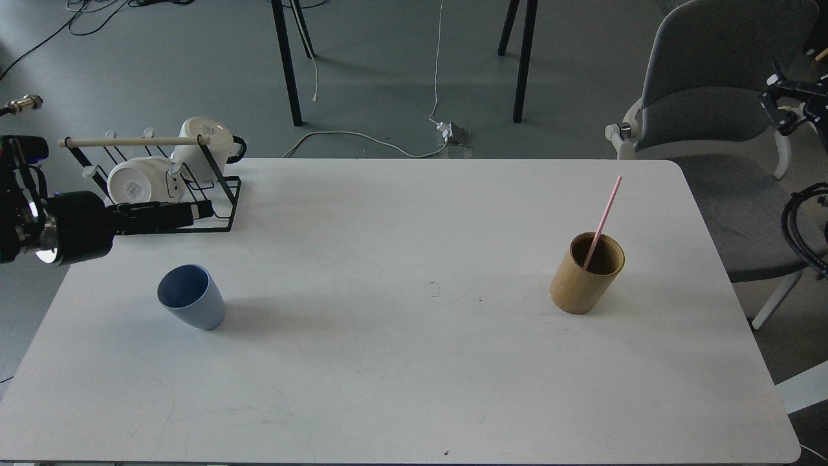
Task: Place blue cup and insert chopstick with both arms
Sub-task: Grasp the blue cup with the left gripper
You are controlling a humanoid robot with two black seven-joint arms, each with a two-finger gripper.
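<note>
Blue cup upright near desk left edge, reachable; left gripper beyond it, finger state unclear; pink chopstick leans in bamboo holder; right gripper at right edge of view.

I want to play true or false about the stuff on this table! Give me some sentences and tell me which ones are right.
1. The pink chopstick stands inside the bamboo holder. True.
2. The blue cup lies tipped over on its side. False: it stands upright on the table, open end up.
3. The blue cup sits on the left part of the table, far from the bamboo holder. True.
4. The left gripper is holding the blue cup. False: it hangs near the black wire rack, apart from the cup and above it in the view.
5. The white mugs sit in the black wire rack. True.
</note>
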